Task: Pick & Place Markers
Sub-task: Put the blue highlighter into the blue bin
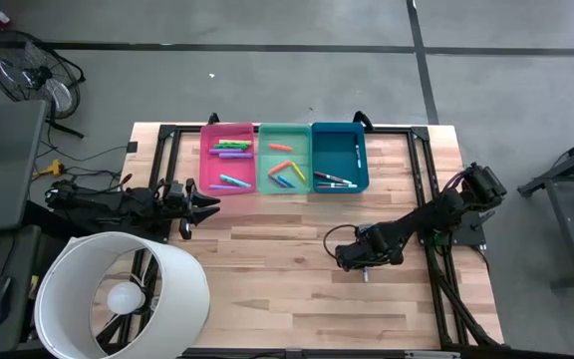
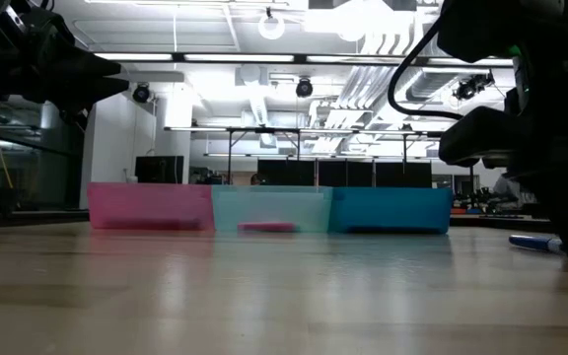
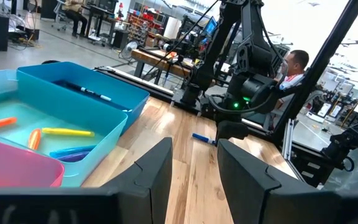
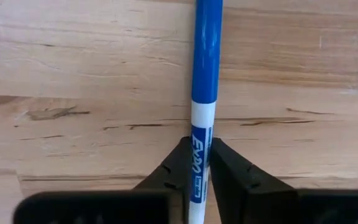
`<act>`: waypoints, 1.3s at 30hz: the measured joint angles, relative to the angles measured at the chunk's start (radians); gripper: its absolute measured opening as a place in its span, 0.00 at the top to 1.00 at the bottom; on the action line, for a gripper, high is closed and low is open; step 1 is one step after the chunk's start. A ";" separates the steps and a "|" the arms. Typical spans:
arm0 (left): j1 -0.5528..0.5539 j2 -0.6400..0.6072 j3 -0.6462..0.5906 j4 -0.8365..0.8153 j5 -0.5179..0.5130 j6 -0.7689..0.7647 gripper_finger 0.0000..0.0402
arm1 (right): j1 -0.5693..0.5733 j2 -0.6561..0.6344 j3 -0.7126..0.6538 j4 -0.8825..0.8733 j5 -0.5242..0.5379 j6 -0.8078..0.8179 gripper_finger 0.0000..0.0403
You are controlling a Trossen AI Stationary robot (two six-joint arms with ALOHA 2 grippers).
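One marker with a blue cap and a white barrel lies on the wood table, right of centre; it also shows in the low view and the left wrist view. My right gripper is low over the table, shut on this marker. My left gripper waits open at the table's left side, its fingers apart. Other markers lie in the pink bin, the green bin and the blue bin at the far edge. My right gripper pinches the marker's white barrel between its two fingers, just below the blue cap. The fingers come from above, pointing down, and lie across the marker. The marker sits level at the table top; whether it is lifted clear does not show.
A big white round lampshade covers the table's near left corner. A black frame runs along the table's sides. Bare wood lies between the bins and the grippers. A person sits beyond the table's right side.
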 joint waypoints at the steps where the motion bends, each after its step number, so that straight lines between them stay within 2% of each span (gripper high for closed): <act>1: 0.000 0.000 0.000 0.000 0.000 0.000 0.68 | 0.000 0.000 0.000 0.000 -0.001 0.000 0.92; 4: 0.000 0.000 0.000 0.000 0.000 0.000 0.68 | 0.000 0.000 0.000 -0.002 -0.002 0.000 0.95; 29: 0.000 0.000 0.000 0.000 0.000 0.000 0.68 | -0.008 -0.010 0.034 -0.030 0.002 -0.076 0.95; 39: 0.000 0.000 0.000 0.000 0.000 0.000 0.68 | -0.072 -0.067 0.084 -0.079 0.023 -0.243 0.96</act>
